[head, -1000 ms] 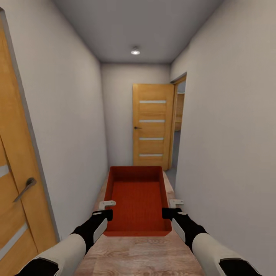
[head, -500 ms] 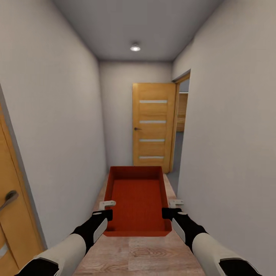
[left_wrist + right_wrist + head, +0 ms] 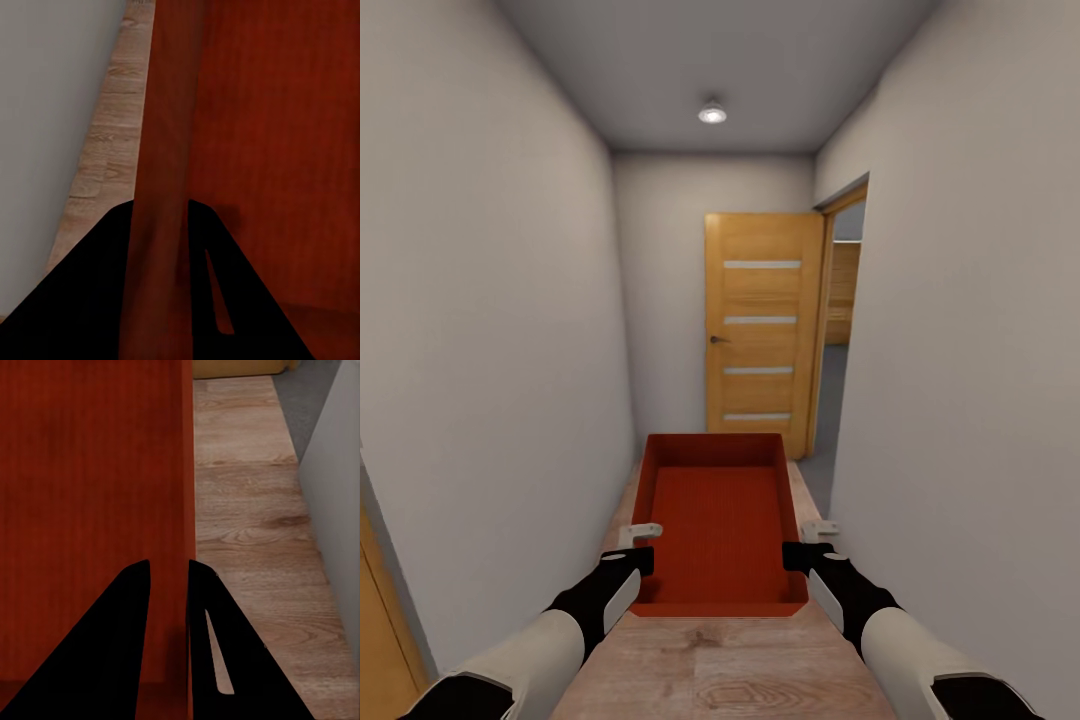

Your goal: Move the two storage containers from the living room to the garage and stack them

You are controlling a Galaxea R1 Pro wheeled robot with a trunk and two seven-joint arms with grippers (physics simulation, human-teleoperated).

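I hold one red-orange storage container (image 3: 720, 520) level in front of me, above a light wood plank floor in a narrow hallway. My left gripper (image 3: 642, 556) is shut on its left wall near the front corner. My right gripper (image 3: 796, 553) is shut on its right wall. In the left wrist view the container wall (image 3: 166, 150) runs between the black fingers (image 3: 97, 292). The right wrist view shows the other wall (image 3: 171, 510) pinched between dark fingers (image 3: 217, 645). The container is empty.
White walls (image 3: 490, 330) close in on both sides. A wooden door (image 3: 762, 330) stands open at the hallway's end, beside a doorway (image 3: 842, 330) on the right onto grey floor. A door edge (image 3: 380, 610) shows at lower left. A ceiling light (image 3: 711, 113) is ahead.
The view has advanced down the hallway: the left door with its handle slid out of frame and the far door looms larger. Both grippers keep their hold on the container.
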